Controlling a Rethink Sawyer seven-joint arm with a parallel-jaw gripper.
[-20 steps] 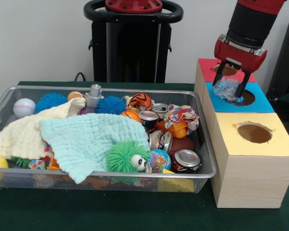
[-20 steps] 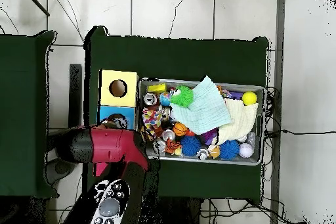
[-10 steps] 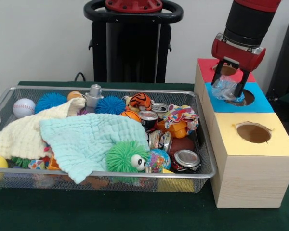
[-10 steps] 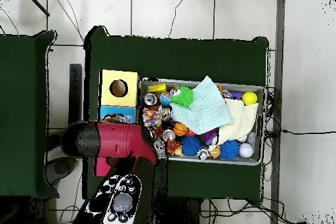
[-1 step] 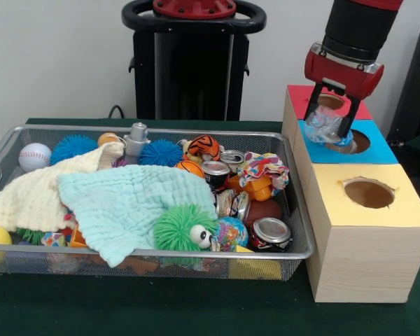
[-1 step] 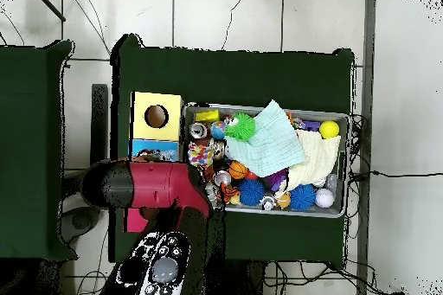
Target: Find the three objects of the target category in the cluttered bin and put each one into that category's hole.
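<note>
Gripper has lifted slightly over the last second and shifted toward the red section. Its fingers are open around a crumpled clear plastic bottle, just above the blue section's hole, not yet dropped. The gripper has already opened to release it. The yellow section's hole shows nothing inside. Wire bin is full: cans, balls, a green fuzzy toy, two cloths.
</note>
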